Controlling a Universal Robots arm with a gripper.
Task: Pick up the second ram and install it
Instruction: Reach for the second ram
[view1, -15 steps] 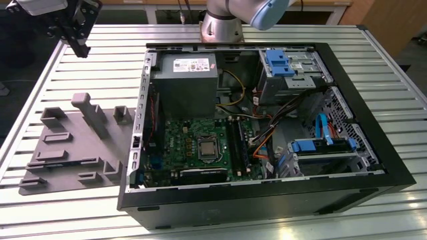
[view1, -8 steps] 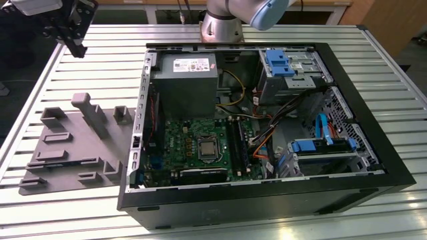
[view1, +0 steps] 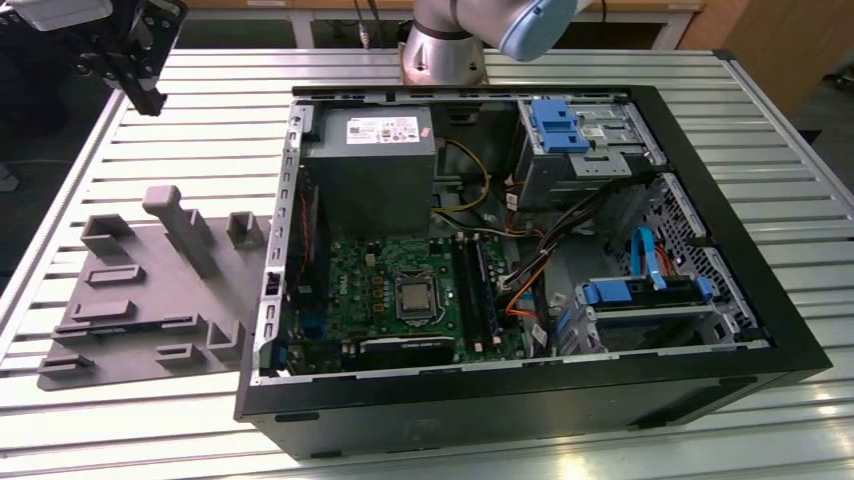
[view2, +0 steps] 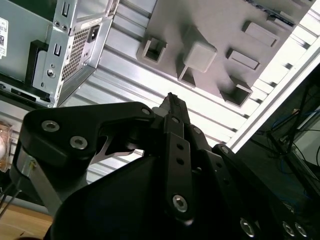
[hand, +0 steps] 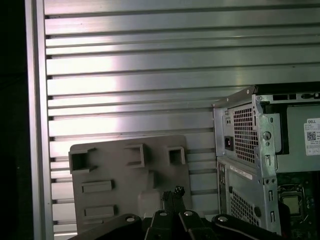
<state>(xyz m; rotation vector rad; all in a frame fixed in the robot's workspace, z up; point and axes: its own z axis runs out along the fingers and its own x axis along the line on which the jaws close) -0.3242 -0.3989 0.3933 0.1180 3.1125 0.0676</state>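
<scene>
Two large things share the ribbed aluminium table (view1: 200, 130), says the first: a matte grey plastic tray (view1: 147, 295) with raised blocks and shallow pockets, and just beside it an open black computer case (view1: 534, 410).

What fills the case? asks the second.

A boxy grey power supply (view1: 367, 170), a green motherboard (view1: 380, 290) with long black slots (view1: 474, 290), loose orange cables (view1: 527, 285) and blue drive brackets (view1: 627, 290).

And the pincer?

The pincer (view1: 150, 103) (view2: 172, 99) (hand: 173, 192) hangs over the table past the tray's far end, toward the exterior view's left, well apart from the case. In both wrist views its black fingers are drawn together and grip nothing.

And the second ram?

A thin dark strip (view2: 272, 12) lies along one edge of the tray in the second wrist view; whether that is the second ram cannot be told.
</scene>
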